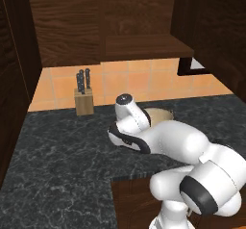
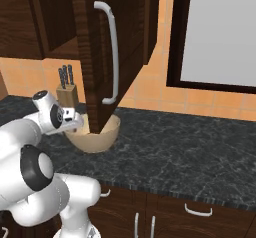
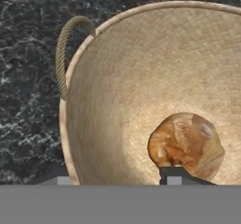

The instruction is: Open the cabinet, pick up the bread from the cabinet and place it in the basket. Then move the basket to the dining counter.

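Glossy tan-orange bread lump (image 3: 186, 145) we see inside round woven beige basket (image 3: 117, 77), black speckled counter (image 3: 28, 77) beneath, our claw's (image 3: 117, 180) grip we cannot tell.

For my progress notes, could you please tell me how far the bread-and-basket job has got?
Done: the cabinet door stands open and the bread lies inside the basket. In hand: the pincer straddles the basket's near rim, one fingertip outside, one beside the bread; whether it grips yet is unclear. Left: the basket sits on the black granite counter, not the dining counter.
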{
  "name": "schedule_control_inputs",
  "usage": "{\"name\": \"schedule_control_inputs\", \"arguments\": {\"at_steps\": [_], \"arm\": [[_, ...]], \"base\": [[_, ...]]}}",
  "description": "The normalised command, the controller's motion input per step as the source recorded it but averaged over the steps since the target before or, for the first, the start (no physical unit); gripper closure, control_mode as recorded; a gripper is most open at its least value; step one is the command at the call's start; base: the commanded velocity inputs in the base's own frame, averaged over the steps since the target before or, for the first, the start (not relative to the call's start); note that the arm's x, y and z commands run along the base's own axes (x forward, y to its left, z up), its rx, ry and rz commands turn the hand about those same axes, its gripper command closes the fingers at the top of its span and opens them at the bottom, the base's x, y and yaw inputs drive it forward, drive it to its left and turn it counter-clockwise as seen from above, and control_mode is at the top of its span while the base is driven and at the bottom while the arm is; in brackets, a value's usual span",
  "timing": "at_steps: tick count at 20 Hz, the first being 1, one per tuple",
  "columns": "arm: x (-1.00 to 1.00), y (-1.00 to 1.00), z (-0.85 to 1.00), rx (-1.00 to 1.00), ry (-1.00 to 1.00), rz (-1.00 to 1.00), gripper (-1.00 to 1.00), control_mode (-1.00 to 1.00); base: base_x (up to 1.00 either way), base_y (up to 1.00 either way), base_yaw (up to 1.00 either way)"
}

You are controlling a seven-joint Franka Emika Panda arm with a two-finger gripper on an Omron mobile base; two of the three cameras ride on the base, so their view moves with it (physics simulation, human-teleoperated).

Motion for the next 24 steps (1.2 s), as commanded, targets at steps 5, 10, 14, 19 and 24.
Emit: {"name": "schedule_control_inputs", "arguments": {"at_steps": [5,10,14,19,24], "arm": [[0.0,-0.11,-0.3,0.0,0.05,0.0,1.0,-1.0],[-0.52,-0.07,0.08,-0.04,-0.07,0.01,1.0,-1.0],[-0.62,0.0,0.71,-0.14,-0.14,0.11,1.0,-1.0],[-0.54,0.0,0.92,-0.19,-0.04,0.12,1.0,-1.0],[-0.64,0.07,1.0,-0.06,0.02,0.07,1.0,-1.0]], "base": [[0.0,0.0,0.0],[0.0,0.0,0.0],[0.0,0.0,0.0],[0.0,0.0,0.0],[0.0,0.0,0.0]]}}
